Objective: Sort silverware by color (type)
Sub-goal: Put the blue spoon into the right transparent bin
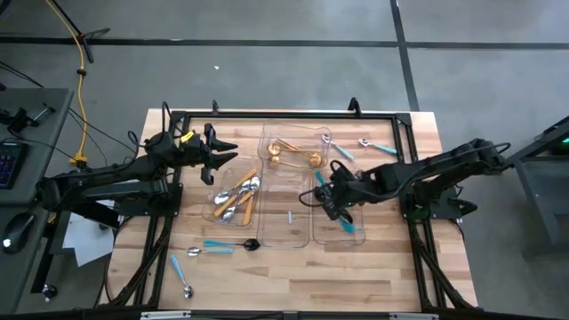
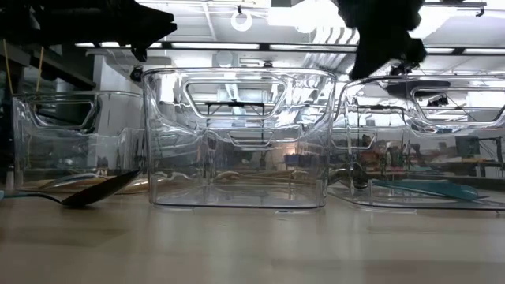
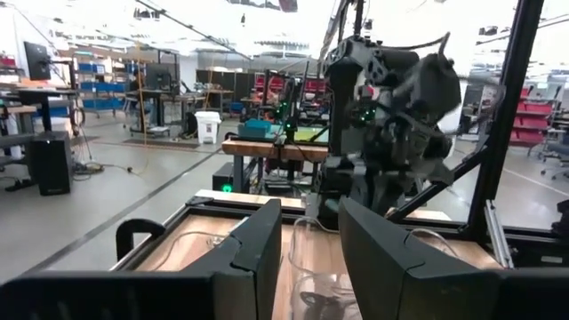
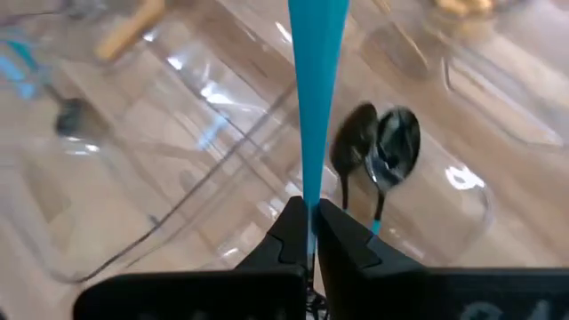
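Four clear trays [image 1: 286, 222] sit near the middle of the table [image 1: 356, 276]. The right gripper [image 1: 327, 203] hangs over the rightmost tray [image 1: 342, 233], its fingers [image 4: 342, 236] pinched tight on a teal handle [image 4: 316, 80] — below it a dark spoon [image 4: 391, 147] lies in the tray. The left gripper [image 1: 216, 153] hovers by the far left tray, fingers [image 3: 262, 253] parted and holding nothing. Orange-handled spoons [image 1: 238, 197] fill the left tray, gold pieces [image 1: 293, 156] the far one. Blue-handled spoons [image 1: 182, 276] lie loose toward the table's near left corner — a dark teal-handled one [image 1: 233, 244] just beside the trays.
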`<state>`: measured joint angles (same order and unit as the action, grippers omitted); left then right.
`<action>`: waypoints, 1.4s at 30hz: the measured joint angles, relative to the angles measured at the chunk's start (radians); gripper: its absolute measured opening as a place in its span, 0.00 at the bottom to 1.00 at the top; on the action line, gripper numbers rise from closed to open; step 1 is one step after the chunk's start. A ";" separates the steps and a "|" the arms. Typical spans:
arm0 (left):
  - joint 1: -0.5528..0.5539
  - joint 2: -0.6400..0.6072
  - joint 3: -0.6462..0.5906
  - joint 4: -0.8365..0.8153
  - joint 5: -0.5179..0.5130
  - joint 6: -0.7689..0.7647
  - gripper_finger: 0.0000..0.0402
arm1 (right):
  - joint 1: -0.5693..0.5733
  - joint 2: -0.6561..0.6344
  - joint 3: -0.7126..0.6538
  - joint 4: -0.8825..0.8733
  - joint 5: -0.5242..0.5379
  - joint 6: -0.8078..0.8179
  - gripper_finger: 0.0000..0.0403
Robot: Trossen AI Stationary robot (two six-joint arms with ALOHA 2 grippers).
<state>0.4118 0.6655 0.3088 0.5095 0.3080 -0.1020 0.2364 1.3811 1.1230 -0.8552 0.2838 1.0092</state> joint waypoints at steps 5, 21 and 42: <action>0.000 0.000 0.000 -0.002 0.000 -0.001 0.26 | -0.010 0.049 -0.014 -0.017 -0.037 0.064 0.00; 0.000 0.000 0.000 -0.005 -0.001 0.000 0.26 | -0.093 0.219 -0.014 -0.054 -0.196 0.062 0.00; 0.000 -0.001 0.000 -0.010 -0.001 0.000 0.26 | -0.126 0.269 -0.014 -0.061 -0.231 0.021 0.00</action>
<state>0.4116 0.6647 0.3088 0.4992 0.3073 -0.1020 0.1108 1.6497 1.1091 -0.9161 0.0528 1.0304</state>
